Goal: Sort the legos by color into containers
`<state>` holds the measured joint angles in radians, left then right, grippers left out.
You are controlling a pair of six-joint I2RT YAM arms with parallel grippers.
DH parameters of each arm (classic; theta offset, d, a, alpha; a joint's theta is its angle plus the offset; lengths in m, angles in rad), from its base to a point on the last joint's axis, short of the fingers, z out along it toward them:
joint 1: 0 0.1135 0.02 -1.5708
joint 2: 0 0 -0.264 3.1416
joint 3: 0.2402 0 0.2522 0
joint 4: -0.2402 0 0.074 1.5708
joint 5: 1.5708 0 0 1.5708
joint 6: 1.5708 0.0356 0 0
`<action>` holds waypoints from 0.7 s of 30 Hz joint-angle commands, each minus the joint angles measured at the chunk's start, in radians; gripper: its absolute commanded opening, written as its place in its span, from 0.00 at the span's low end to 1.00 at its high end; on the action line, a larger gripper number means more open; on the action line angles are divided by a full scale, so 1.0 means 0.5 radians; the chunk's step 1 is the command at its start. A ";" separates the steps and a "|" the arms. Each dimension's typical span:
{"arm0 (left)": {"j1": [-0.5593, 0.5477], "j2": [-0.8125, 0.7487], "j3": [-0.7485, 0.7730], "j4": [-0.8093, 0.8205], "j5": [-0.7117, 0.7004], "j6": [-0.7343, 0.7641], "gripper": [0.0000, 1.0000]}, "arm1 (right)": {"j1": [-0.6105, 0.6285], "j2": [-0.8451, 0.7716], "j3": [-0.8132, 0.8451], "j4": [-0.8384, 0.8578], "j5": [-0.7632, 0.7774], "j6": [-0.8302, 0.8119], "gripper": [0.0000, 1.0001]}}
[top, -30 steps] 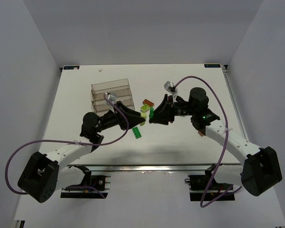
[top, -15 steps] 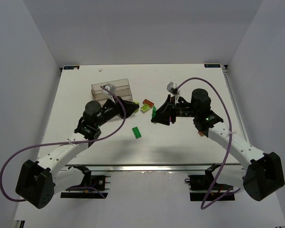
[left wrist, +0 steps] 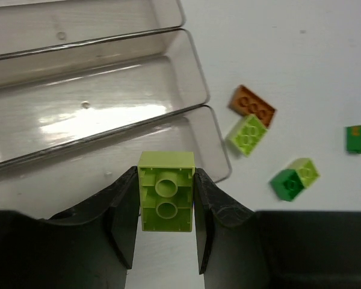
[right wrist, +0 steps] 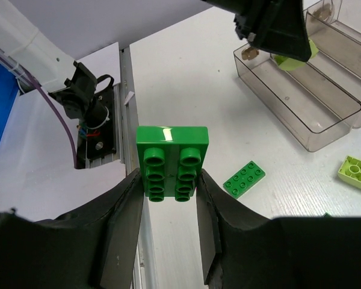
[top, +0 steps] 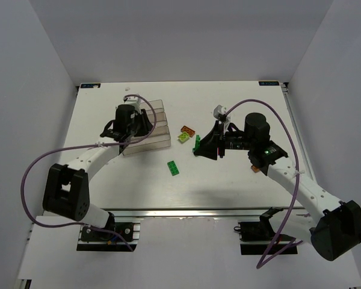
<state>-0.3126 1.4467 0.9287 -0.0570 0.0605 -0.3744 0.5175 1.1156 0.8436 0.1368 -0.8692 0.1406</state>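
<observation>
Lime brick (left wrist: 166, 198) sitting pinched in left gripper (left wrist: 166, 208), hanging over nearest bin of clear containers (left wrist: 192, 72), upper left of top view. Green brick (right wrist: 171, 161) being clamped by right gripper (right wrist: 170, 179), right of centre. Orange brick (left wrist: 253, 106), flat green plate (top: 174, 167) lying loose on table (top: 228, 180).

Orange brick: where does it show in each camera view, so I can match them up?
Top view: the orange brick lies just above centre, right of the clear bins.
Left wrist: right of centre, upper half, beyond the bins' ends.
Right wrist: not in it.
Shared landmark: the clear bins, left of centre from the top, upper left at the left wrist, upper right at the right wrist.
</observation>
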 commanded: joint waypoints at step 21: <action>0.009 1.000 1.161 -0.045 -0.900 0.344 0.00 | 0.014 -0.216 0.037 0.003 0.026 -0.112 0.00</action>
<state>-0.3111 1.9701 1.4303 -0.1059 -0.3397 -0.2211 0.5194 1.0313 0.8436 0.1211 -0.8585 0.0994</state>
